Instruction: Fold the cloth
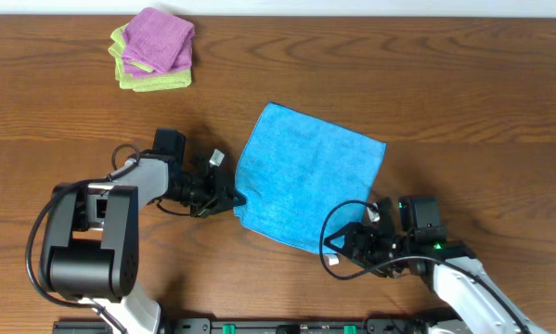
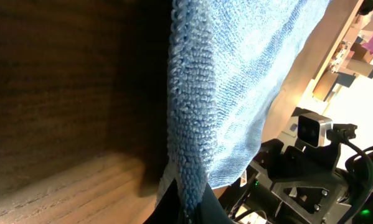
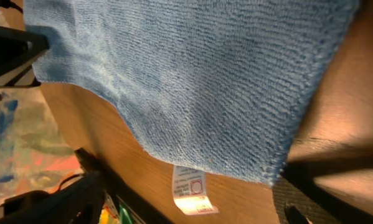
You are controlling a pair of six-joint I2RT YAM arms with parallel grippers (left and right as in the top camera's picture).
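Blue cloth [image 1: 310, 176] spread on counter [image 1: 463, 83]. Left fingers [image 1: 228, 197] clamped on cloth's left corner. Right fingers [image 1: 368, 219] at cloth's right corner; cannot tell whether closed.

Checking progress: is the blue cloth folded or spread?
Spread. Overhead, the blue cloth lies as one flat sheet with no edge turned over.
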